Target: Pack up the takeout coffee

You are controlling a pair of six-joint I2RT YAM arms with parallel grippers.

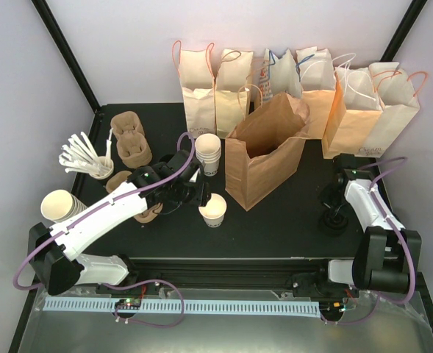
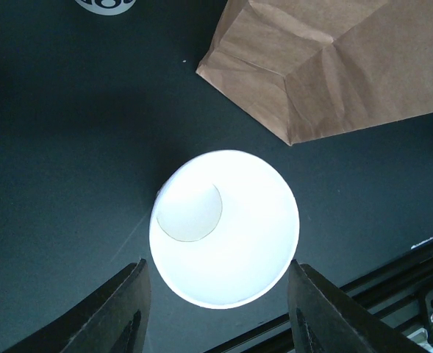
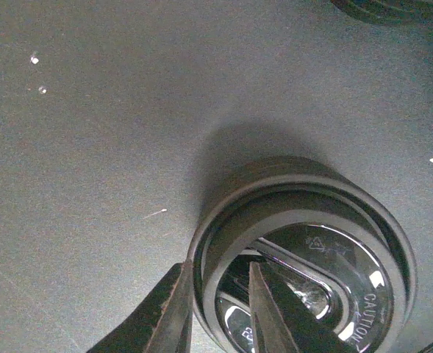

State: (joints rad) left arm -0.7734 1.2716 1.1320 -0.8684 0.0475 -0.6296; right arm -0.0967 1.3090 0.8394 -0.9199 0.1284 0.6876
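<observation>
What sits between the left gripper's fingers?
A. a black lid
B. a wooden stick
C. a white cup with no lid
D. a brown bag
C: in the left wrist view the open white cup sits between the fingers of the left gripper, and the bag lies beyond it.

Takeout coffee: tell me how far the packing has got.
Done: one white cup stands by the open brown bag. In hand: the left pincer straddles that cup, which has no lid yet; the right pincer has a finger on each side of the rim of the top lid on the black stack. Left: lid onto the cup, then the cup into the bag.
</observation>
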